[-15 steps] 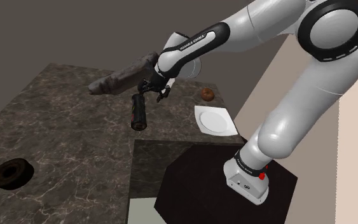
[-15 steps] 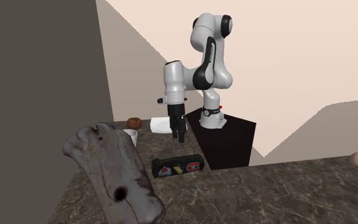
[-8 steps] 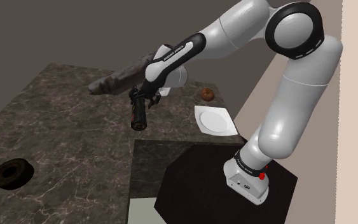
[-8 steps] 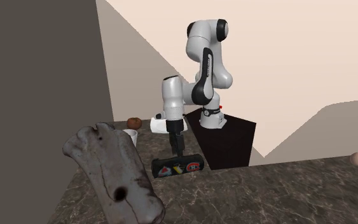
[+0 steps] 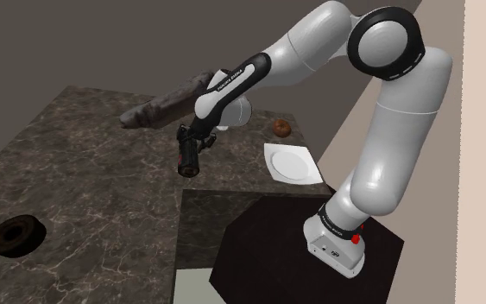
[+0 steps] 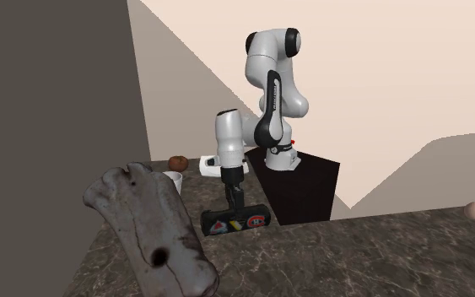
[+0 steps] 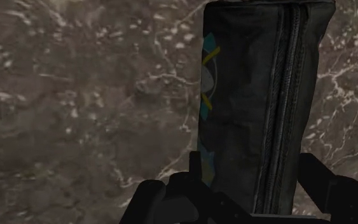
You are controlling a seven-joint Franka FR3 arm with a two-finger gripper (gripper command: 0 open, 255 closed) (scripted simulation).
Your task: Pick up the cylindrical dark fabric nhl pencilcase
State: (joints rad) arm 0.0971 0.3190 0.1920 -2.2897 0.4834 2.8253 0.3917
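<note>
A dark cylindrical pencil case [image 5: 186, 161] lies on the dark marbled counter [image 5: 85, 173], near its edge by the stand. In the second exterior view the pencil case [image 6: 237, 223] shows several coloured round logos along its side. My gripper [image 5: 188, 143] has come straight down on the case's middle, seen also as the gripper [image 6: 235, 207] standing upright on it. From the wrist, the pencil case [image 7: 260, 95] with its zip runs away between the two black fingers, and the gripper [image 7: 254, 191] is shut on it. The case still rests on the counter.
A long brownish piece of driftwood [image 5: 167, 105] lies just behind the case. A white plate [image 5: 291, 162] and a brown round thing [image 5: 281, 128] sit near the counter's edge. A dark ring [image 5: 16, 235] lies at the near left. The black stand [image 5: 301, 250] is at lower right.
The arm swung over and lowered from above the counter onto the pencil case, and the fingers closed from open to clasp it.
</note>
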